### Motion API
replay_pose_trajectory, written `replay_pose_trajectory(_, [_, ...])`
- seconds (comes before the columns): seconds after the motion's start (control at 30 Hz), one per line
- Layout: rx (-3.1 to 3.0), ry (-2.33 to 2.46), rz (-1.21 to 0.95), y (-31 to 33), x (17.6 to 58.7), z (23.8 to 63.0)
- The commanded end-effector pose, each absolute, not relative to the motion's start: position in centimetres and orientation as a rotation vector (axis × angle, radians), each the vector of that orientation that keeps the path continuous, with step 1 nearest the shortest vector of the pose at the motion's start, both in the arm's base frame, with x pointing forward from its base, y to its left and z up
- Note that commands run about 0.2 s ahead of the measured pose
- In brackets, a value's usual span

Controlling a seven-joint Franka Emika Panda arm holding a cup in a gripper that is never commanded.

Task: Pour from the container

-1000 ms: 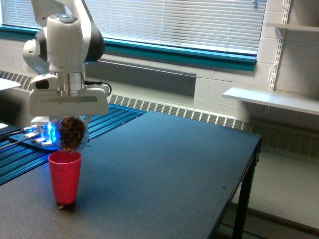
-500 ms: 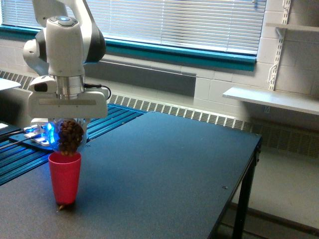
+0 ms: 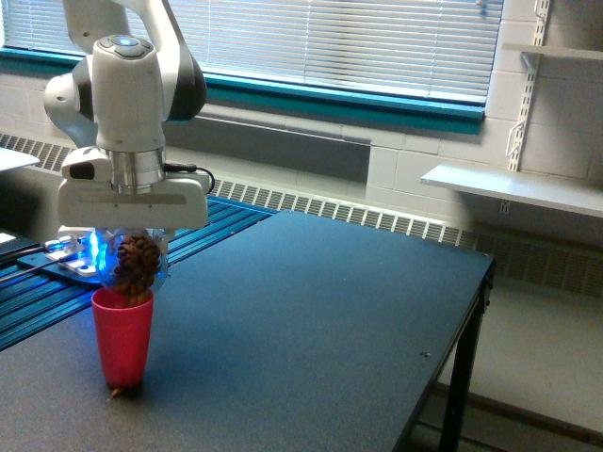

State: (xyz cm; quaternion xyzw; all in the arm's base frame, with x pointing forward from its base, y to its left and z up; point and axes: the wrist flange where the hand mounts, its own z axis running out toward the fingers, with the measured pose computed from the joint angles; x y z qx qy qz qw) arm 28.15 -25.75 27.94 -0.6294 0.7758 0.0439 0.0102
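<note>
- The gripper [image 3: 135, 247] hangs from the white arm [image 3: 127, 94] at the exterior view's left, clamped around the clear cup [image 3: 135, 263], which is tipped over on its side.
- That clear cup is packed with brown pieces [image 3: 138, 261] (what they are, I cannot tell), and its lower edge sits right at the rim of the red cup [image 3: 122, 337].
- The red cup stands upright on the dark table [image 3: 311, 339], near the table's front corner at the exterior view's left, directly under the clear cup.
- A small brown bit [image 3: 114, 391] lies on the table just at the foot of the red cup.
- Behind the gripper there's a blue glow [image 3: 93, 249] over blue rails [image 3: 203, 226] running along the table's left edge in the exterior view.
- Window blinds [image 3: 330, 42] and a wall shelf [image 3: 513, 188] fill the background.
</note>
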Motion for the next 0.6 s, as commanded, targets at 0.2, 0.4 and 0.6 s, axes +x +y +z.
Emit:
replay_pose_trajectory(0.2, [-1.992,2.415,0.158,-25.37,28.77,28.31])
replay_pose_trajectory(0.4, [-1.989,2.424,0.17,-25.13,28.5,28.34])
replay_pose_trajectory(0.6, [-1.975,2.442,0.186,-25.03,28.05,28.4])
